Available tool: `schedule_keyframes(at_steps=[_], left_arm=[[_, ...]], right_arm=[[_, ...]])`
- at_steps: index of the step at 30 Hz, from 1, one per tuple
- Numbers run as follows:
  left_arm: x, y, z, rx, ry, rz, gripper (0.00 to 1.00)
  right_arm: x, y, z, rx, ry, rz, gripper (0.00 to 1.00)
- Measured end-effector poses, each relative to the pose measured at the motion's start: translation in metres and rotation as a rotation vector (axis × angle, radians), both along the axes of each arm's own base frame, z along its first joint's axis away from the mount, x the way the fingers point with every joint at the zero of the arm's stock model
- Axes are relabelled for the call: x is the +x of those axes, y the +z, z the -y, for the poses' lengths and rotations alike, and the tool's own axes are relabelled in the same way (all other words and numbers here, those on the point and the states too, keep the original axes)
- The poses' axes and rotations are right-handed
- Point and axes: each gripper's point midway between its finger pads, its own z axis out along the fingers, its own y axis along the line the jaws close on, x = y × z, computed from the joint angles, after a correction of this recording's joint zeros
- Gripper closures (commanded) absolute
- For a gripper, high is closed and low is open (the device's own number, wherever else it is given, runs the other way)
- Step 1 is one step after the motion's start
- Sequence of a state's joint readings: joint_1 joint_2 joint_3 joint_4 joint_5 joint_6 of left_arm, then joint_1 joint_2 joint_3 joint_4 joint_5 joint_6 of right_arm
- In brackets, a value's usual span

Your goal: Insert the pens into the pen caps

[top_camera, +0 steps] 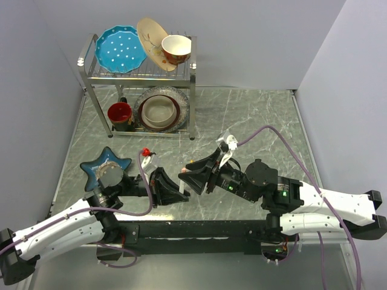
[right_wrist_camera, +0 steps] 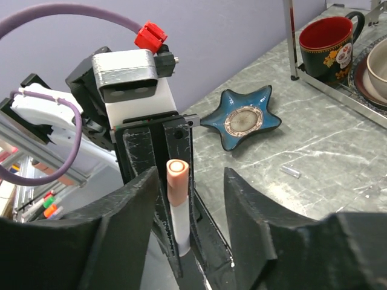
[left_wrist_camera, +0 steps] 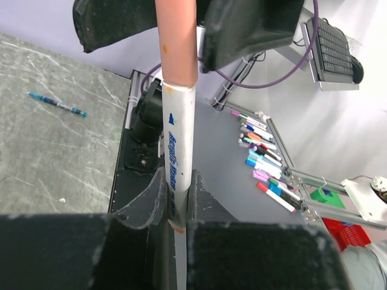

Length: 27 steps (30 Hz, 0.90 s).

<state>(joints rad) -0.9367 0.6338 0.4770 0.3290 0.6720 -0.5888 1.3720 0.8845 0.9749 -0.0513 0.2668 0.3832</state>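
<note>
My left gripper [top_camera: 180, 194] [left_wrist_camera: 177, 188] is shut on a white pen [left_wrist_camera: 176, 151] with blue print, holding it by the barrel. An orange cap [left_wrist_camera: 176, 42] [right_wrist_camera: 177, 181] sits on the pen's far end. My right gripper [top_camera: 185, 174] [right_wrist_camera: 188, 225] faces the left one. It is open, with its fingers [right_wrist_camera: 124, 232] on either side of the capped end and a clear gap to the cap. A blue pen [left_wrist_camera: 58, 104] lies on the table. A small clear piece [right_wrist_camera: 290, 171] lies on the table near the star dish. No other pen shows on the table.
A blue star-shaped dish [top_camera: 106, 165] [right_wrist_camera: 245, 117] lies left of the grippers. A red-lined mug [top_camera: 120, 113] [right_wrist_camera: 329, 40] and stacked bowls sit under a dish rack [top_camera: 91, 78] at the back. Several markers [left_wrist_camera: 266, 160] lie on a shelf off the table.
</note>
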Motion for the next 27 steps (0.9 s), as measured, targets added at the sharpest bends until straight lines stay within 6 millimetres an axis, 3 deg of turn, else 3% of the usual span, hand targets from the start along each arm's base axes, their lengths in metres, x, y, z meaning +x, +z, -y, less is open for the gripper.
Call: schedule_keyframes(at_steps=[3, 8, 13, 14, 15, 18, 23, 27], left_arm=[[-0.002, 0.000, 0.000, 0.001, -0.013, 0.002, 0.99], [-0.002, -0.001, 0.000, 0.005, -0.016, 0.003, 0.99], [-0.002, -0.005, 0.002, 0.018, -0.023, -0.006, 0.99], [-0.002, -0.006, 0.003, 0.021, -0.024, -0.008, 0.99], [-0.002, -0.007, 0.003, 0.023, -0.026, -0.009, 0.99], [-0.002, -0.007, 0.003, 0.023, -0.027, -0.007, 0.99], [0.000, -0.005, 0.003, 0.017, -0.015, 0.005, 0.99], [0.006, -0.010, 0.004, 0.046, 0.018, 0.010, 0.99]], right_arm=[[0.000, -0.001, 0.000, -0.005, 0.003, 0.006, 0.51], [-0.002, 0.000, -0.001, -0.005, 0.017, 0.014, 0.42], [-0.003, 0.001, -0.002, -0.005, 0.024, 0.018, 0.44], [-0.003, 0.001, -0.002, -0.007, 0.025, 0.021, 0.48], [-0.003, 0.000, -0.002, -0.008, 0.025, 0.022, 0.59], [-0.004, 0.000, -0.003, -0.014, 0.033, 0.031, 0.81], [-0.007, -0.002, -0.005, -0.011, 0.049, 0.030, 1.00], [-0.003, -0.011, -0.004, 0.008, 0.032, 0.022, 1.00]])
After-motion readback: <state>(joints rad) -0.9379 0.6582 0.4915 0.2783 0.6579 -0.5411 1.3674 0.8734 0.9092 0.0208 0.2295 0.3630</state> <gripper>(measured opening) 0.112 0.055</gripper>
